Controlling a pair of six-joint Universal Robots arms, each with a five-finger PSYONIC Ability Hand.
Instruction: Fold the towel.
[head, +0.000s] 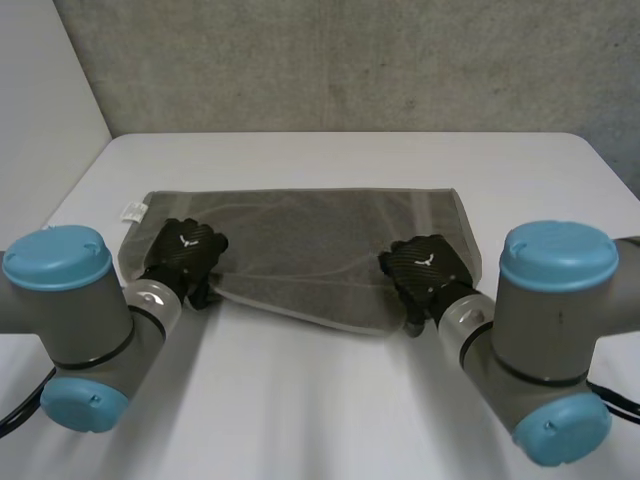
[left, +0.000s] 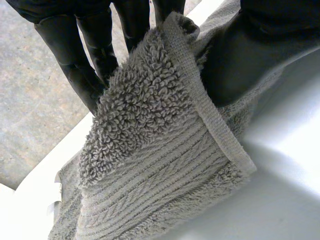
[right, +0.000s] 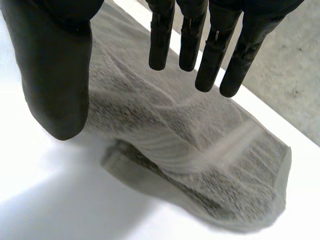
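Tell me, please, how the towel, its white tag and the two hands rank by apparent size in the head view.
1. towel, by far the largest.
2. left hand and right hand: alike, so unranked.
3. white tag, the smallest.

towel (head: 300, 250): grey, ribbed border | table (head: 350, 400): white | wall (head: 350, 60): mottled grey

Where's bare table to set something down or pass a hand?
Free: the white table strip between the concrete wall and the grey terry towel; the near patch between left arm and right arm. Crowded: the towel's near edge, where the left hand pinches it and the right hand is open over it.
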